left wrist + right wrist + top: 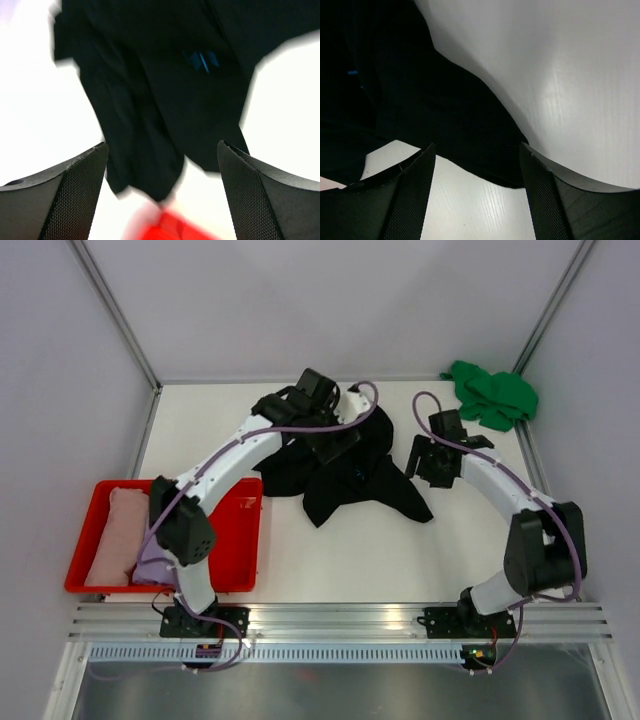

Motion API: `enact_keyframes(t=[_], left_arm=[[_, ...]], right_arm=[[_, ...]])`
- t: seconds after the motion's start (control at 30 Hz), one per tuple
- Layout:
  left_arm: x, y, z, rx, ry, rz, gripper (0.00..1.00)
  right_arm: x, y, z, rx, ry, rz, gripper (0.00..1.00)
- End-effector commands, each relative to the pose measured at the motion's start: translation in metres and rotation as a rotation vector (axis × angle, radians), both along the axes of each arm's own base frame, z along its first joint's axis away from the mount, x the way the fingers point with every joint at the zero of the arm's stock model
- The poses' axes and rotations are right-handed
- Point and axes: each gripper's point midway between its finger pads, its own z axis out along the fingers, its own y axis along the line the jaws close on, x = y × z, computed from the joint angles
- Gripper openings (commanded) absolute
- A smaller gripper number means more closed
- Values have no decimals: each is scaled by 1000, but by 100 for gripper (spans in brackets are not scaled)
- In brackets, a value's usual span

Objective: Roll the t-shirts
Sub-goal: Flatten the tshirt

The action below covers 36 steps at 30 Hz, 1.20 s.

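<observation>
- The black t-shirt [350, 475] lies crumpled in the middle of the worktop [340, 565]. It is spread unevenly, with one pointed corner reaching toward the near right, and it is not rolled.
- The left fingers [75, 197] are spread wide over the far-left part of this shirt. In the left wrist view the dark cloth fills most of the gap between them, and nothing is pinched. The tips do not touch the cloth.
- A small blue label [201, 60] shows on the black cloth in that view. A blurred red patch sits at the bottom edge, too smeared to make out.
- The right fingers [410, 200] are also spread and hold nothing. They hang at the shirt's right edge — in the right wrist view a dark flap of cloth runs across between the tips, with bare white worktop on either side of it.
- The bright green t-shirt [490, 395] is bunched in the far right corner, well apart from the black one.
- A red tray [235, 540] stands at the near left. A pale pink t-shirt [112, 530] lies lengthwise in it as a long bundle, with a lilac t-shirt [150, 562] just beside it — this one is partly hidden by the left arm.
</observation>
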Motion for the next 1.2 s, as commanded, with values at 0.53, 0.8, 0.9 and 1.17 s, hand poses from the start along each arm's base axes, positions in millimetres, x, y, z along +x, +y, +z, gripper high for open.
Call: enact_keyframes(t=[0.53, 0.8, 0.9, 1.17], left_arm=[[-93, 71, -179, 235, 445, 207, 34], [-45, 100, -116, 181, 245, 230, 2], [-39, 114, -100, 168, 216, 216, 2], [-80, 119, -99, 142, 286, 102, 2]], right_arm=[[52, 55, -60, -55, 88, 253, 0], [30, -29, -13, -40, -16, -28, 0], [5, -69, -24, 13, 32, -147, 0], [-28, -118, -42, 94, 89, -403, 8]])
